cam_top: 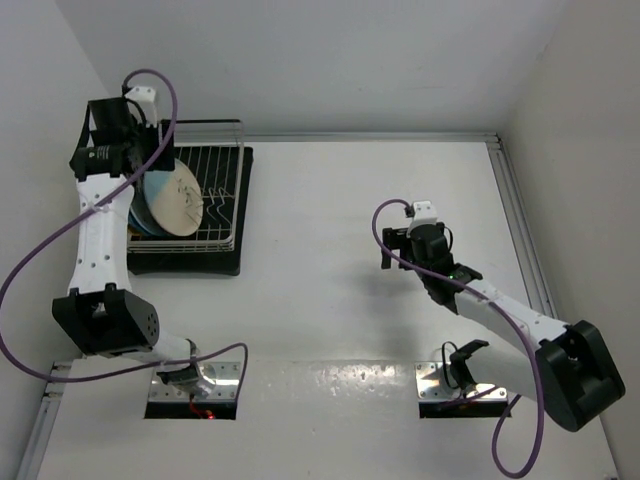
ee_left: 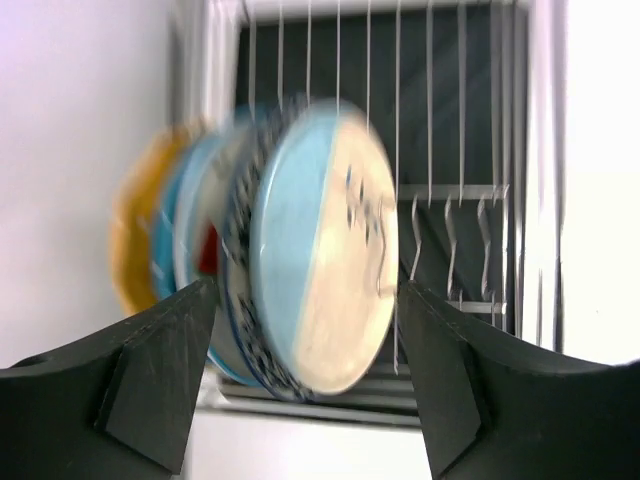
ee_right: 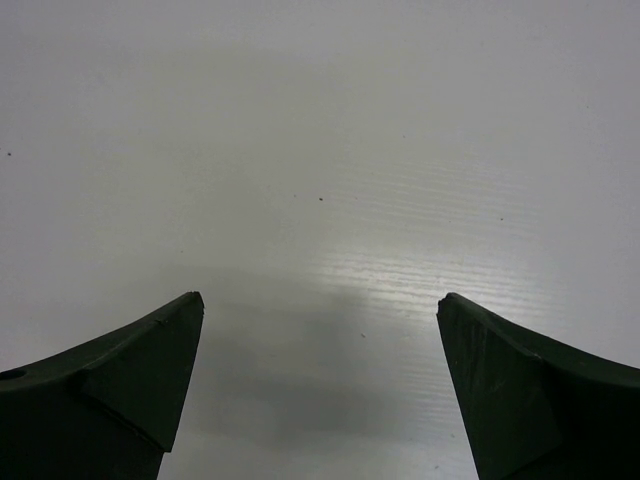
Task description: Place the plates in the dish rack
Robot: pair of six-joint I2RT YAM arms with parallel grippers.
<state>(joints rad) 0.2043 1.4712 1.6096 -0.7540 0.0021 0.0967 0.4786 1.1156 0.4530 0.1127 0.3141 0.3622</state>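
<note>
Several plates stand on edge in the dish rack (cam_top: pixel 222 190) at the far left of the table. The front one is the blue-and-cream plate (cam_top: pixel 180 198) (ee_left: pixel 325 250); behind it show a blue-patterned rim (ee_left: pixel 240 225), a teal plate (ee_left: pixel 190 225) and a yellow plate (ee_left: pixel 135 240). My left gripper (cam_top: pixel 125 140) (ee_left: pixel 305 300) hangs above the plates, open, its fingers (ee_left: pixel 165 355) on either side of the front plate and apart from it. Out on the right, my right gripper (cam_top: pixel 405 250) (ee_right: pixel 320 300) is open over bare table.
The rack's wire tines (ee_left: pixel 460 235) stand free to the right of the plates, over a black tray (cam_top: pixel 190 262). White walls close in the table at left, back and right. A purple cable (cam_top: pixel 165 95) loops over the left arm.
</note>
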